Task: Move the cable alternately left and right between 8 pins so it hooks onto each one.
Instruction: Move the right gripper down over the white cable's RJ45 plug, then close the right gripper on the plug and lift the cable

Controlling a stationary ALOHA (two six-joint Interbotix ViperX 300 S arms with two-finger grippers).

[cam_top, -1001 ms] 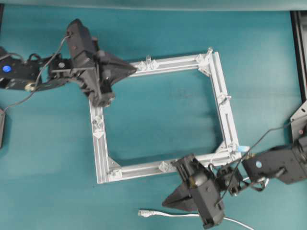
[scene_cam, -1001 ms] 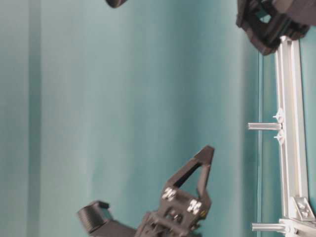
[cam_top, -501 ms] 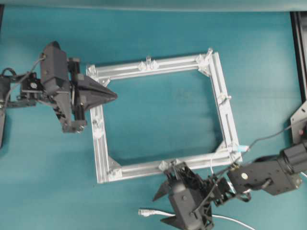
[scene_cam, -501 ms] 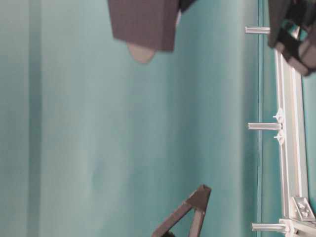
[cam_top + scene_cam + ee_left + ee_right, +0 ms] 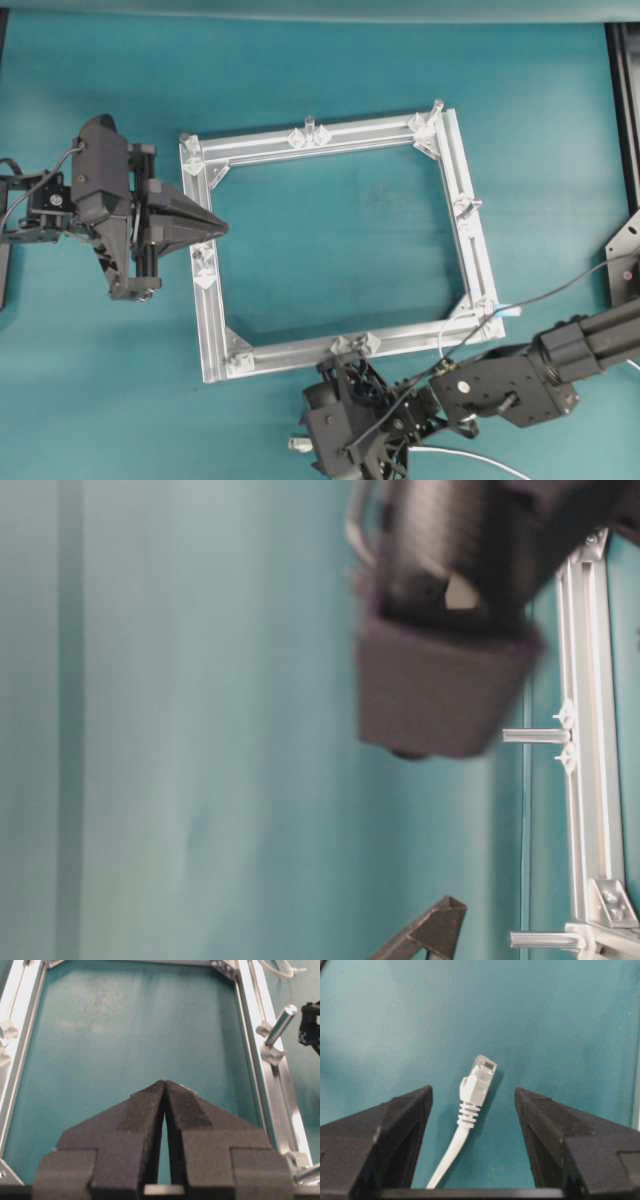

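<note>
The white cable's clear plug (image 5: 476,1085) lies on the teal table between the fingers of my right gripper (image 5: 472,1091), which stands open around it without touching it. From overhead, the right gripper (image 5: 345,440) sits below the frame's front bar and covers the cable just behind the plug (image 5: 296,443); the cable (image 5: 470,455) trails off to the right. My left gripper (image 5: 165,1082) is shut and empty, its tip (image 5: 222,228) next to the left bar. Pins (image 5: 309,122) (image 5: 437,104) (image 5: 472,204) stand upright on the square aluminium frame (image 5: 340,140), and no cable hooks onto them.
A loop of white cord (image 5: 441,340) lies by the frame's front right corner. A black rail (image 5: 625,110) runs along the table's right edge. In the table-level view a blurred dark arm part (image 5: 450,630) fills the top, with two pins (image 5: 535,736) (image 5: 540,940) beside it.
My right gripper has opened and swung left and down over the plug. My left gripper has drawn back from the frame's far left corner to beside the left bar.
</note>
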